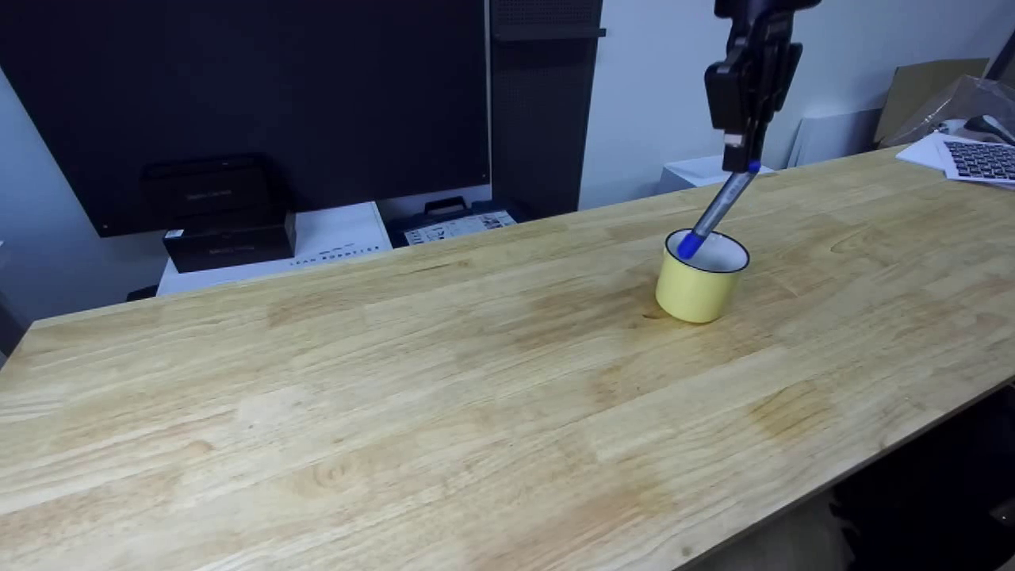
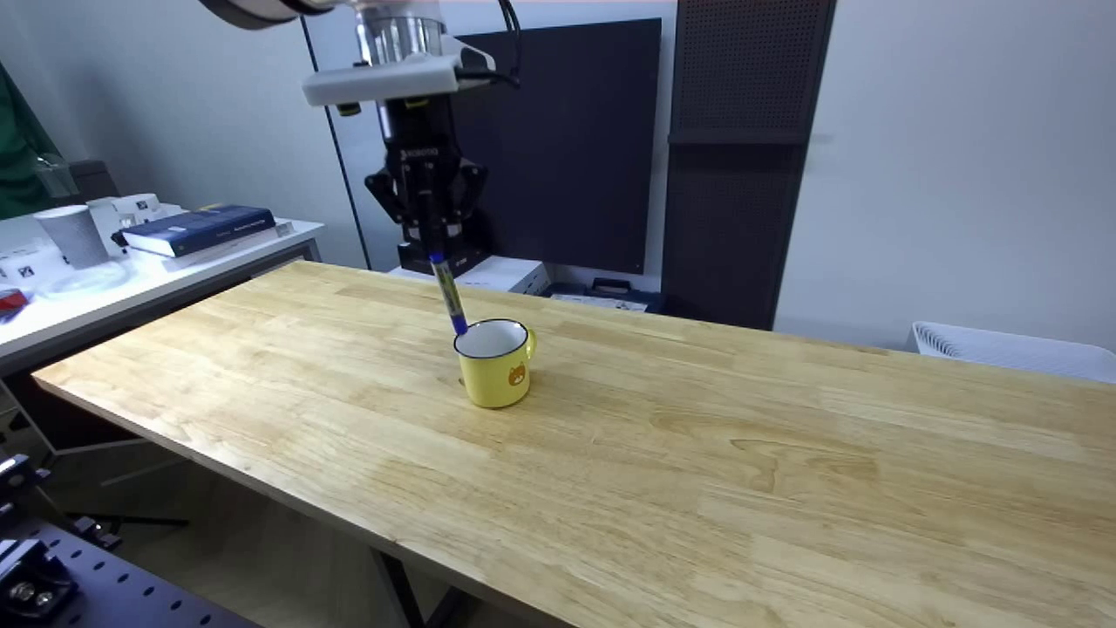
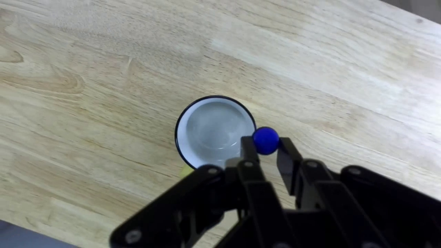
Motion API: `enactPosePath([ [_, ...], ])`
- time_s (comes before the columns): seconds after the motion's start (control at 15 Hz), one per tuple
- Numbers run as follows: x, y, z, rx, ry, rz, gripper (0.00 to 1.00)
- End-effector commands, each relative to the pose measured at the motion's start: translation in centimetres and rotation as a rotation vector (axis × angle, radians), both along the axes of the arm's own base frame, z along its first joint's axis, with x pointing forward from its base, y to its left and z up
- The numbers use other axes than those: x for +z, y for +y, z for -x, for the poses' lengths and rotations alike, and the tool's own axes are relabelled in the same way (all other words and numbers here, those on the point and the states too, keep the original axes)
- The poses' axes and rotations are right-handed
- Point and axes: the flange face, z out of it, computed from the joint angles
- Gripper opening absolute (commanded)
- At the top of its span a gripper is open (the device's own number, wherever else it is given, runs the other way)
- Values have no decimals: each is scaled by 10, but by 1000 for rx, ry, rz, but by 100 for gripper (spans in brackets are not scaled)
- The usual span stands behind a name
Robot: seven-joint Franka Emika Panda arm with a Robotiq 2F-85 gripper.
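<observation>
My black fingers (image 3: pixel 288 158) are pinching a slim silver-grey marker (image 1: pixel 721 208) with blue ends, gripping it close to its top so that most of the barrel slants down below me. In the wrist view its round blue end shows between my fingers, just beside the mouth of a yellow, round-walled mug (image 2: pixel 488 379) with a white inside and a black rim. In both exterior views the marker's lower end overlaps the mug's rim; I cannot tell whether it touches it or hangs clear of it. The mug stands upright on a long, pale wooden bench (image 1: pixel 357 412), its yellow handle (image 2: pixel 532 343) turned to one side and a small orange bear face (image 2: pixel 517 375) on its wall. In an exterior view, away from the bench, a thick dark-blue book (image 2: pixel 200 228) lies on a white side table (image 2: pixel 131 286), near a tapered grey cup (image 2: pixel 74 237). A large, flat black panel (image 1: pixel 246 111) rises behind the bench.
</observation>
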Motion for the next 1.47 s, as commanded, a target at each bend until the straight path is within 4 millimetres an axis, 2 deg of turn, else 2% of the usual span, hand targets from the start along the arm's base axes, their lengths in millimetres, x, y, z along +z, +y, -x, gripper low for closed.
enactPosePath([
  [0.0,48,17,24,-9,-24,-5,5],
  [0.13,66,25,28,3,-37,0,5],
  [0.33,78,31,19,32,-127,21,5],
  [0.47,78,34,7,41,-258,31,5],
  [0.6,69,36,-1,43,-371,37,5],
  [0.8,39,34,-6,50,-513,72,5],
  [0.93,26,27,-9,56,-549,114,5],
  [1.0,13,26,-6,55,-549,127,5],
  [1.2,-26,39,16,53,-493,144,5],
  [1.4,-65,61,46,92,-392,125,5],
])
